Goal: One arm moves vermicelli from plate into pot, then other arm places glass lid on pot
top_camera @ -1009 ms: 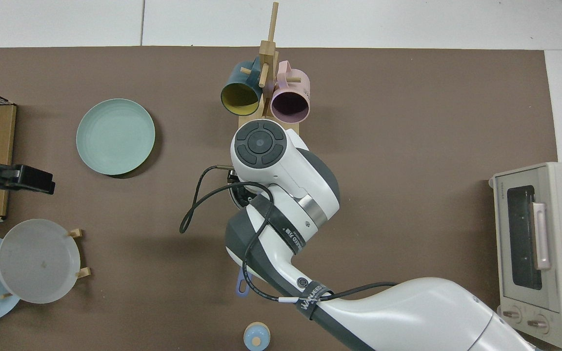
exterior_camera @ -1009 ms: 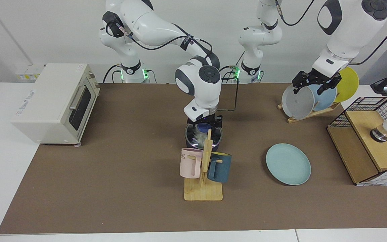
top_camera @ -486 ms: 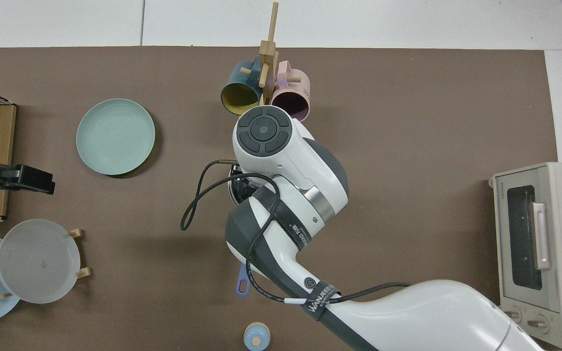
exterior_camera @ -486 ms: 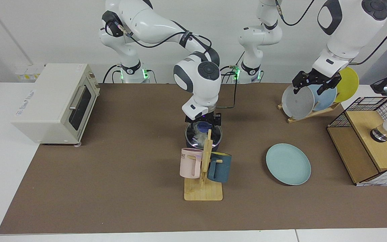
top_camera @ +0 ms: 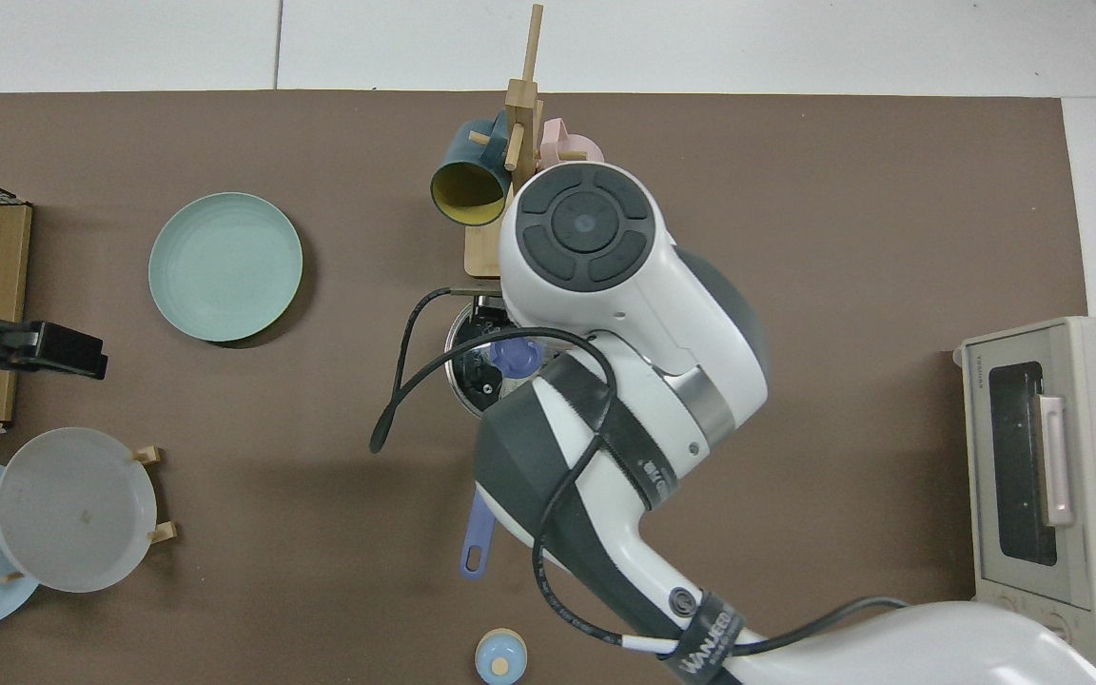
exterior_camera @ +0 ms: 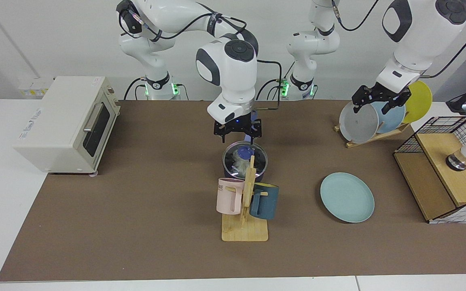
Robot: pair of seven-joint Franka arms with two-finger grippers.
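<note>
Facing view: clear glass lid (exterior_camera: pixel 244 158) sits on black saucepan (exterior_camera: pixel 257 174); right gripper (exterior_camera: pixel 238 136) open above; judged finished, retreat next.

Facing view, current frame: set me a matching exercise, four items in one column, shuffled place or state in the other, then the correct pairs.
Items:
1. glass lid
2. teal plate
3. right hand
4. left hand

Places or states:
A. bare, lying flat on the mat
B. open, above the pot
C. at the rack of upright plates
D. resting on the pot, over the vermicelli

Pairs: 1-D, 2-A, 3-B, 4-C
</note>
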